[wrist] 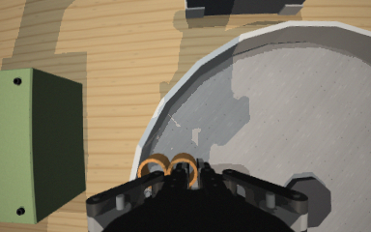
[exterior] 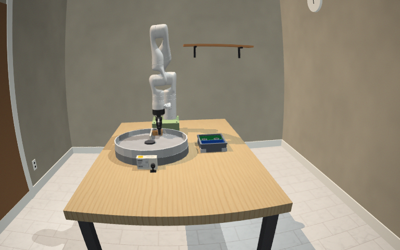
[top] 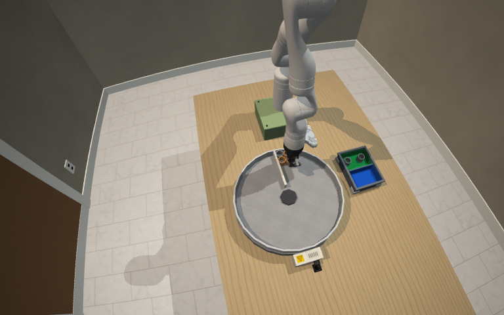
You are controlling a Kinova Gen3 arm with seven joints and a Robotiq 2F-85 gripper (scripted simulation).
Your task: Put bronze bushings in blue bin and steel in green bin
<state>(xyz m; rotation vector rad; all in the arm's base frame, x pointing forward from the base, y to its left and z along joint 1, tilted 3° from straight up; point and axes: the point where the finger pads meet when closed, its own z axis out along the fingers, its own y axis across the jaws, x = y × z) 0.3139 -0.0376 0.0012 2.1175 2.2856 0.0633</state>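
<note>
- The gripper (wrist: pixel 193 180) is low over the turntable (top: pixel 260 237), close inside its rim on the side toward the green base block (top: pixel 268 122). Its fingers are nearly together and closed on the wall of a bronze bushing (wrist: pixel 185 166).
- A second bronze bushing (wrist: pixel 152 165) stands touching the first one, on the side nearer to the turntable rim. Both are beside the pale divider bar (top: pixel 281 168) that runs from the rim toward the turntable hub (top: pixel 288 197).
- In my judgement the step in hand is to secure this bushing and lift it. The lift should go straight up, so that the neighbour ring is not dragged and the divider bar is not hit.
- The grip is only on a thin wall, so I would keep the fingers pressed and move slowly; a quick swing could let the ring slip or tilt.
- Farther from the turntable, on the table (exterior: pixel 183 188), is the double bin. The green bin (top: pixel 354 159) already holds two steel bushings (top: pixel 353 159); the blue bin (top: pixel 365 177) shows nothing inside.
- The held bushing is bronze, so it belongs in the blue bin; it should be carried high enough to pass the turntable rim and the bin wall.
</note>
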